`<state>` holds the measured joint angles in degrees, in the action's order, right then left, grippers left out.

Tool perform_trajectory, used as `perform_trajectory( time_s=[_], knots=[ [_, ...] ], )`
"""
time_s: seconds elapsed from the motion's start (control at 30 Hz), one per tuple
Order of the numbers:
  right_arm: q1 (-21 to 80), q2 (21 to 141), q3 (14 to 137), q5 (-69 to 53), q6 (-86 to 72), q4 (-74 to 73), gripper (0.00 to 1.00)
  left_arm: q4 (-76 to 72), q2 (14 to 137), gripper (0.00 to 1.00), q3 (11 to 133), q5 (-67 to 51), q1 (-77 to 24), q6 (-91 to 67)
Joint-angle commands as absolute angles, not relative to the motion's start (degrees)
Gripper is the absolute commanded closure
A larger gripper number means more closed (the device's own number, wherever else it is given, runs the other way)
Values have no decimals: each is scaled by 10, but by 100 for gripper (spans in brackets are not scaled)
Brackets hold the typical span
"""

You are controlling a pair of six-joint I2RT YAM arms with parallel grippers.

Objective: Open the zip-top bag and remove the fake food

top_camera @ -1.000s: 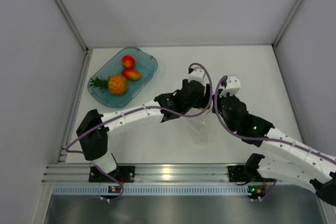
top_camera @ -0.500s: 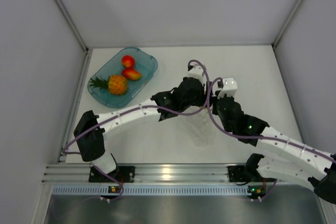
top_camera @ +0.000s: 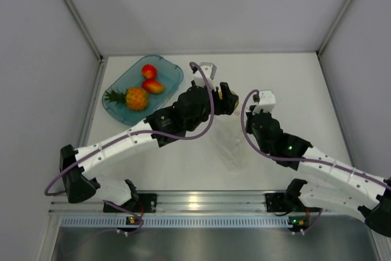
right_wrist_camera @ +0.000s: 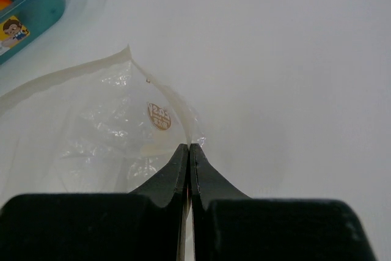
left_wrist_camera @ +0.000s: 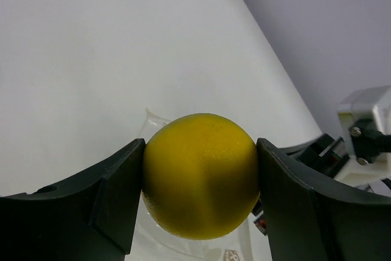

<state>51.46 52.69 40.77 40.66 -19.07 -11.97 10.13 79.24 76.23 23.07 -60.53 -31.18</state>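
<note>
My left gripper [left_wrist_camera: 200,178] is shut on the small yellow lemon [left_wrist_camera: 200,172] and holds it above the zip-top bag [left_wrist_camera: 151,124]. In the top view the left gripper [top_camera: 230,99] is just up and left of the clear bag [top_camera: 232,146], which lies at the table's middle. My right gripper [right_wrist_camera: 189,147] is shut on the bag's zip edge [right_wrist_camera: 160,93]; the bag [right_wrist_camera: 104,132] spreads out to its left with its mouth open. In the top view the right gripper's tips are hidden under its wrist [top_camera: 263,123].
The teal tray [top_camera: 175,79] stands at the back left and holds the orange pineapple [top_camera: 135,98] and two red-orange fruits [top_camera: 149,71] [top_camera: 153,86]. Its corner shows in the right wrist view [right_wrist_camera: 33,7]. Grey walls close in the table on both sides and at the back.
My left gripper has risen away from the bag's mouth with the lemon and moved left, and the left arm has swung left. The right gripper keeps its hold on the bag edge.
</note>
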Motion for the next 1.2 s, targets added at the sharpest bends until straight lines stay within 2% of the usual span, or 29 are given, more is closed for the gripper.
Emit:
perform_trajectory(
  time_s=[0.0,0.2,0.37,0.47,0.73,1.03,1.13,1.17],
  knots=[
    [512,517,413,407,-200,-98,100,104,773,100,752,329,-585,-283],
    [512,505,416,410,-197,-108,100,137,767,100,743,357,-470,-271],
    [512,498,416,412,-196,-113,100,138,786,100,735,298,-340,-276],
    [512,493,410,414,-195,-111,100,137,813,100,742,287,-295,-277],
    [512,484,405,406,-198,-114,100,137,964,99,813,238,-198,-295],
    [512,478,388,387,-208,-123,100,135,1085,98,889,200,-149,-296],
    [512,479,385,384,-210,-120,100,137,1114,85,910,192,-146,-288],
    [512,481,387,384,-209,-120,100,137,1128,74,915,185,-146,-286]
  ],
)
